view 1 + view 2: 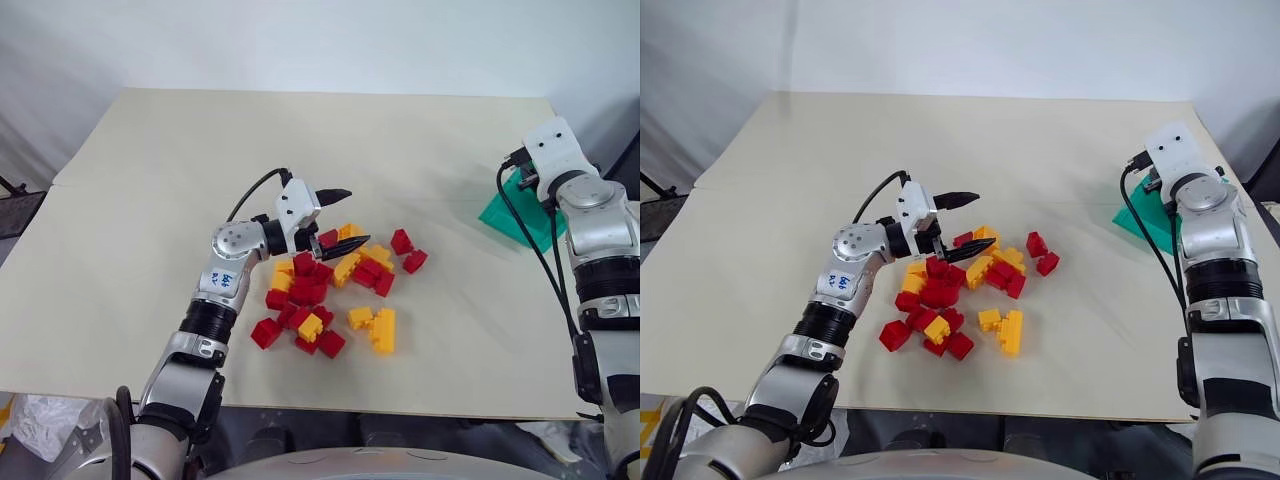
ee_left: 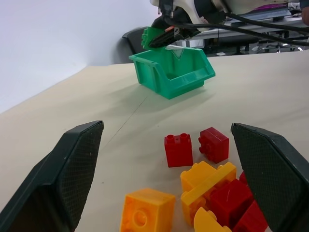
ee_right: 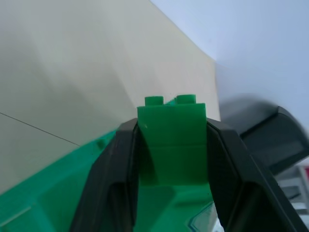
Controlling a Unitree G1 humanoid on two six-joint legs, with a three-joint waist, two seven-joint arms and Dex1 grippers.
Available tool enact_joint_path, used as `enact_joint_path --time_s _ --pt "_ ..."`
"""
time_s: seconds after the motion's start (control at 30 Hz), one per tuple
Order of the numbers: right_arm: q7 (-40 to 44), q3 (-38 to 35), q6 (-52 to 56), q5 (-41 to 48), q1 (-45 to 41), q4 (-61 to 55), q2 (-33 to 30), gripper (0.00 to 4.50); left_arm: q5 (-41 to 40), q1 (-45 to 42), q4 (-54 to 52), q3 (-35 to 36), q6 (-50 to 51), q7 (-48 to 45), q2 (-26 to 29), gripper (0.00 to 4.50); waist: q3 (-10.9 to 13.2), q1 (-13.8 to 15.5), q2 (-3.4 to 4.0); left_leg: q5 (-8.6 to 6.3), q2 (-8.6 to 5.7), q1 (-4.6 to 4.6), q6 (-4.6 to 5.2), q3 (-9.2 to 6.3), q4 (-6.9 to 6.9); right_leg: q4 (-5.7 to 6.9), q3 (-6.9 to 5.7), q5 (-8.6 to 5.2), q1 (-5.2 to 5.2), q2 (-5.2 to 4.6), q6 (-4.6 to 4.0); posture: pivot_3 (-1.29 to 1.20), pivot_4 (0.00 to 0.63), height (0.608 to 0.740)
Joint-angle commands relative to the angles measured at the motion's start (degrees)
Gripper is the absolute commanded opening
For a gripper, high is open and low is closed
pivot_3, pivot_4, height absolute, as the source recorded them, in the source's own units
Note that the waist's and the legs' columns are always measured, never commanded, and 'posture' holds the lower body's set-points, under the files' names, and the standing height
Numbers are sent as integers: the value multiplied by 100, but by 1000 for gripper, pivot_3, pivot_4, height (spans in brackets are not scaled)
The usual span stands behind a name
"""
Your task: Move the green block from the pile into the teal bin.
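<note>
Two claws, two jobs. Left claw (image 1: 340, 215) hangs spread wide and empty over the pile (image 1: 335, 290) of red and yellow bricks at the tabletop's (image 1: 150, 180) centre. At three o'clock of the pile, the right claw (image 3: 171, 145) pinches the green block (image 3: 171, 140) just above the teal bin (image 2: 171, 75). Carrying looks finished; next comes easing over the bin's opening and releasing.

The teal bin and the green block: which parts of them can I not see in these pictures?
- Teal bin: in the head views the right arm covers most of it; in the right wrist view its floor is hidden.
- Green block: right pincer fingers cover its sides; its lower end is hidden.
- Pile: left wrist view cuts it off.
</note>
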Motion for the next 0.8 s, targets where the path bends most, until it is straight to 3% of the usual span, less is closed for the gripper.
enact_joint_path --time_s 0.03,0.4,0.7,0.8 --pt "-26 -39 -99 -87 -197 156 -18 1862 -53 -103 -43 88 -142 -25 65 4500 0 0 0 0 0 0 0 0 0 0 0 0 0 0 0 0 150 740" --pt "755 -139 38 70 -103 -164 -255 1862 -191 -39 -87 225 -109 -154 221 4500 0 -4 1 0 0 1 0 2 0 1 3 2 0 3 3 0 150 740" --pt "434 -17 -344 -186 -215 231 -394 1862 -182 -14 -8 294 -272 -291 337 4500 0 -5 1 -1 -1 1 1 4 1 1 4 2 0 2 3 0 150 740" --pt "546 22 -9 -218 -271 322 -382 1862 -181 -17 5 301 -295 -294 337 4500 0 -14 1 -1 -1 3 1 5 1 2 6 2 0 5 3 0 150 740"
